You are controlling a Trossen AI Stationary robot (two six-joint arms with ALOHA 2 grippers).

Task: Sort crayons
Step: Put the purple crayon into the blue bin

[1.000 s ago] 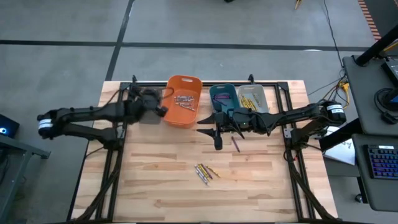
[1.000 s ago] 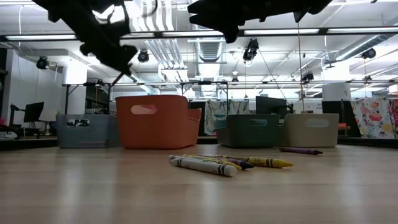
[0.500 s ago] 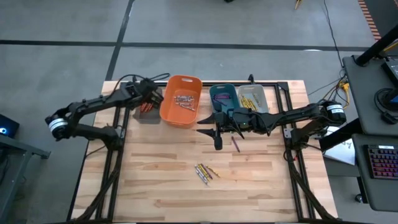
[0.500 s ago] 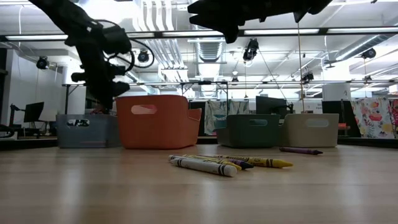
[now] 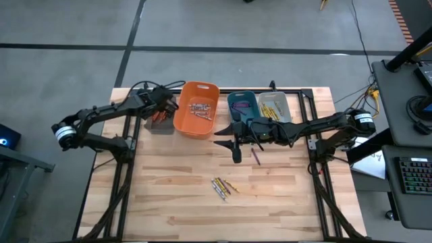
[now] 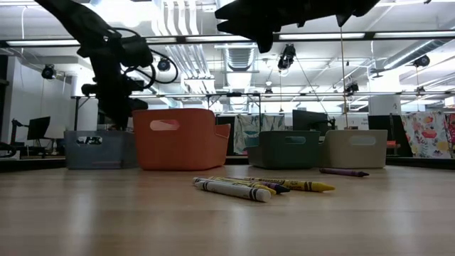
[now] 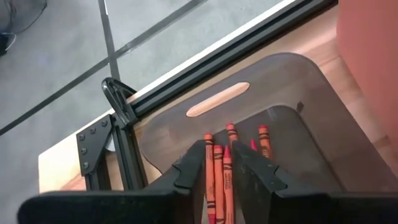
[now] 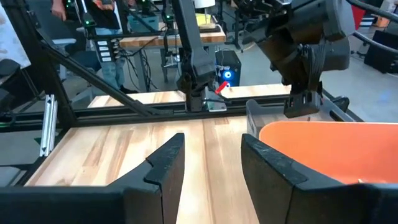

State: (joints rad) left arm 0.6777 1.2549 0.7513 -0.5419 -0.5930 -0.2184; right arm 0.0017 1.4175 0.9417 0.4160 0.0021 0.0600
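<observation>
My left claw [image 7: 221, 171] has just spread over the grey bin [image 7: 311, 124]; the red crayon [image 7: 226, 180] drops in, sorted.

Four bins [image 5: 196, 118] in a row along the table's [image 5: 169, 196] far edge; left gripper [image 5: 162, 111] over the leftmost bin [image 7: 298, 124], crayons [image 7: 219, 171] lying inside it; right gripper [image 5: 226, 138] hovers mid-table, just before the third bin [image 5: 241, 102]; one lone crayon [image 5: 256, 157] beside it; a small cluster [image 5: 223, 187] nearer the front.
</observation>
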